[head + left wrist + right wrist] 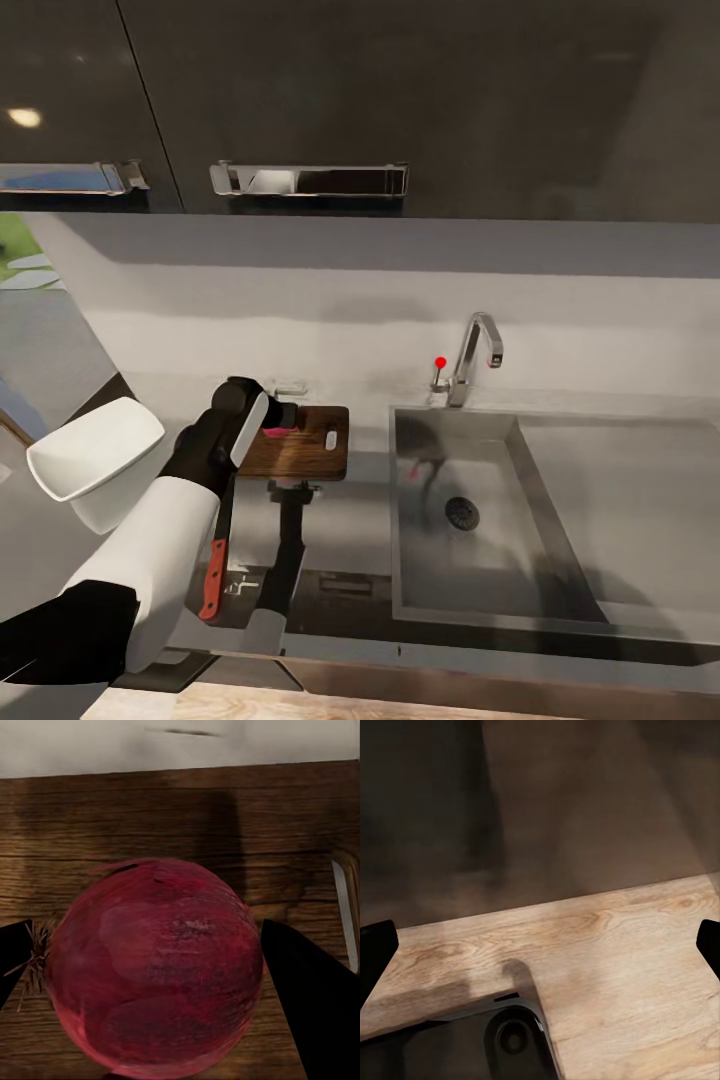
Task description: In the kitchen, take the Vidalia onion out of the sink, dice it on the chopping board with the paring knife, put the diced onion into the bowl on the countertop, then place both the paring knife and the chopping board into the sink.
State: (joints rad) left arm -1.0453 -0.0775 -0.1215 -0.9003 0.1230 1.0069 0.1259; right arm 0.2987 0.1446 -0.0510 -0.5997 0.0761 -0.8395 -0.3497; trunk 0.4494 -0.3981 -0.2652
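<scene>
left gripper (154, 967) gripping the round pinkish-red Vidalia onion (154, 967), over the dark brown wooden chopping board (310, 455), likely for dicing | red-handled paring knife (214, 578) lying on the glossy grey countertop (340, 530) | right gripper (540, 949) spread open, idling

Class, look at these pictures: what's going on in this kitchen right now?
The robot's left gripper holds the Vidalia onion over the chopping board beside the sink. The paring knife lies untouched on the countertop, and the bowl stands at the left. Dicing hasn't begun.
</scene>
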